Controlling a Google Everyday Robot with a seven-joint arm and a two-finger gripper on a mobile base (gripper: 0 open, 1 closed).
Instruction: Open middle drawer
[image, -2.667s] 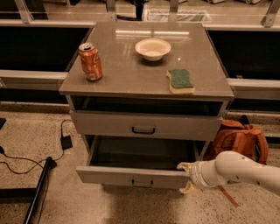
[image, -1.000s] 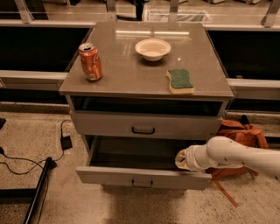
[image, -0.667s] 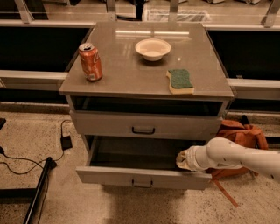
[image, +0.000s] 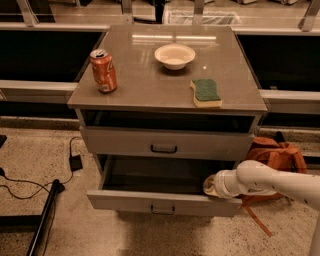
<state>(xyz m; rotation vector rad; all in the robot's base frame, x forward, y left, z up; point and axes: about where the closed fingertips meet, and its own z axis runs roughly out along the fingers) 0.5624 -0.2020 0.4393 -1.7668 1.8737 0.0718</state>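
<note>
White arm (image: 272, 182) reaching in low from the right, tool (image: 211, 185) at the right end of the pulled-out middle drawer (image: 130, 200), shut, grey worktop (image: 150, 85) with orange can (image: 103, 70), bowl (image: 174, 55), green sponge (image: 206, 92), speckled floor (image: 60, 150).

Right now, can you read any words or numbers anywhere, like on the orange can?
Orange can: its print is too blurred to read.
Bowl, sponge, backpack: no writing shows.
Pincer, at the right end of the open middle drawer: no writing either.
</note>
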